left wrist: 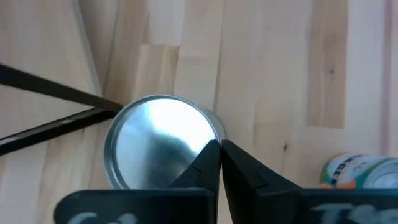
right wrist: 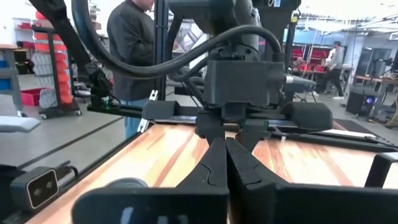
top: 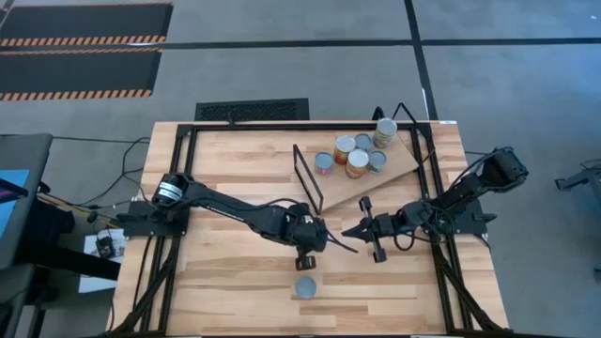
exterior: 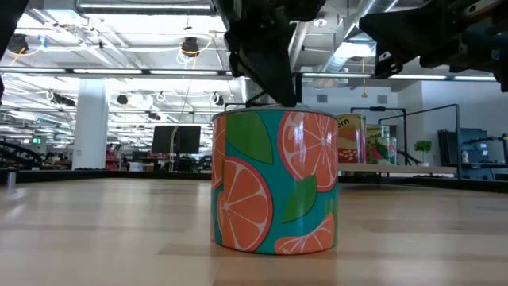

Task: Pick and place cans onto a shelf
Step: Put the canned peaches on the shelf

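Wooden tabletop [top: 235, 291] under left claw [top: 306, 262], clenched empty above one of two cans off the shelf; right claw [top: 354, 230] clenched mid-table

One can [exterior: 275, 183] off the shelf carries a teal label printed with orange citrus slices and green leaves; its lid [left wrist: 160, 140] is plain bright silver. The cans on the shelf [top: 352, 152] show orange and tan labels with silver or white tops. The shelf [top: 404, 160] is light wood, its wire frame [top: 305, 178] black.

My left gripper [top: 306, 262] hangs over the table's near middle, fingers pressed together; my right gripper [top: 349, 230], likewise closed, points toward it.
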Robot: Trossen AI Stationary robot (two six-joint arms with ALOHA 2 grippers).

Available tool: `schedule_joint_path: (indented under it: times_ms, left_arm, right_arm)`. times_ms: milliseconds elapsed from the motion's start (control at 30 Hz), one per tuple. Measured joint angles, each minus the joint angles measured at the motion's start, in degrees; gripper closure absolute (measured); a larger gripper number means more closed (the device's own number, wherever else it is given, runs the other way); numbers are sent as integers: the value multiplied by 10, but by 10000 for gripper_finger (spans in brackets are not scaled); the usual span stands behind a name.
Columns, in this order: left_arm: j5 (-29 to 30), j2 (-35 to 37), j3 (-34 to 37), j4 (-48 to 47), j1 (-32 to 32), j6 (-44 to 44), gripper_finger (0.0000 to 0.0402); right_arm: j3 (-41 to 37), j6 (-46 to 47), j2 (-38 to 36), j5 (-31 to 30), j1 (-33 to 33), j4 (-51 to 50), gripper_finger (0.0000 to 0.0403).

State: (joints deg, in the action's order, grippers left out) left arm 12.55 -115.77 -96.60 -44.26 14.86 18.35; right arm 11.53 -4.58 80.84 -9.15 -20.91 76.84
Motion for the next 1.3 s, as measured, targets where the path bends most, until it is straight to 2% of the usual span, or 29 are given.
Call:
schedule_joint_path:
  times_ms: [100, 467, 567, 700, 800, 967, 1300]
  left_arm:
    - [-18, 0, 0, 10, 2, 1, 391]
    - [-20, 6, 0, 11, 22, -17, 335]
    - [7, 29, -1, 14, 40, -14, 348]
    - [58, 63, 27, 27, 65, -7, 391]
    - [52, 88, 74, 66, 80, -9, 396]
    - [42, 137, 181, 187, 106, -27, 400]
    - [61, 307, 476, 516, 115, -49, 401]
  right_arm:
    - [0, 0, 0, 0, 0, -1, 399]
    - [0, 0, 0, 0, -1, -1, 396]
    - [0, 2, 0, 0, -1, -6, 396]
    - [1, 10, 0, -3, -1, -24, 398]
    - [3, 12, 0, -11, -1, -34, 398]
    - [36, 13, 0, -13, -1, -104, 398]
    - [150, 34, 0, -15, 1, -318, 397]
